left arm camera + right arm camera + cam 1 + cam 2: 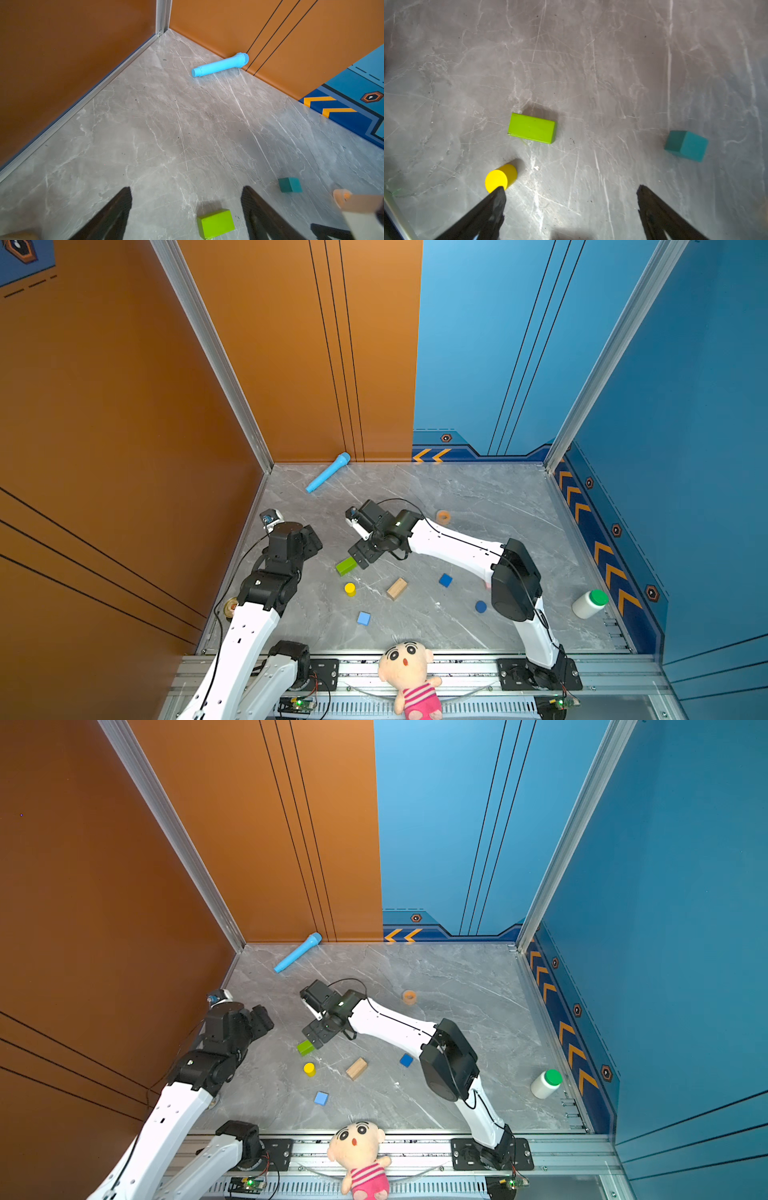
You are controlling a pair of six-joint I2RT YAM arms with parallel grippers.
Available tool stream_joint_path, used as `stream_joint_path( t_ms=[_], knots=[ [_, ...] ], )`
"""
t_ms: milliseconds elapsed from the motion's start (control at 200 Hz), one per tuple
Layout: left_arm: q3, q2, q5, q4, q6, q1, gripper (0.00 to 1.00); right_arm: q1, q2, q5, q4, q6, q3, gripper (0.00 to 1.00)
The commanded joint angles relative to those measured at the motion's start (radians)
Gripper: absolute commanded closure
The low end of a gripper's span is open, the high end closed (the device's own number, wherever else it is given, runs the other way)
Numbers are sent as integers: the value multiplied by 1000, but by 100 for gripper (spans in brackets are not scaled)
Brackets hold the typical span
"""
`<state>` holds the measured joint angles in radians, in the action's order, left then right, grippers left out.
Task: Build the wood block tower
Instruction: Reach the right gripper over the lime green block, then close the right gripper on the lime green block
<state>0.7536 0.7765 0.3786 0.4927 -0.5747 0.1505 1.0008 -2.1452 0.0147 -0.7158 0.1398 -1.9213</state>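
Plainly, nothing is stacked yet: the lime green brick lies flat on the bench, with the yellow cylinder, tan brick, light blue cube, dark blue cube and teal cube scattered singly around it. Near that brick the right claw and left claw both gape empty. All stacking remains.
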Motion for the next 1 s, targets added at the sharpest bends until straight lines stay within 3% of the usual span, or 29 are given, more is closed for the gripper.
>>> stream_joint_path(
  t_ms=[0,616,996],
  knots=[
    [-21,-46,55,58,-27,-20,16,25,-57,42,-103,45,-81,0],
    [-50,-171,43,75,-43,-67,15,87,-315,74,-187,148,-380,0],
    [-62,-204,46,75,-45,-73,16,87,-399,108,-193,185,-455,0]
  ],
)
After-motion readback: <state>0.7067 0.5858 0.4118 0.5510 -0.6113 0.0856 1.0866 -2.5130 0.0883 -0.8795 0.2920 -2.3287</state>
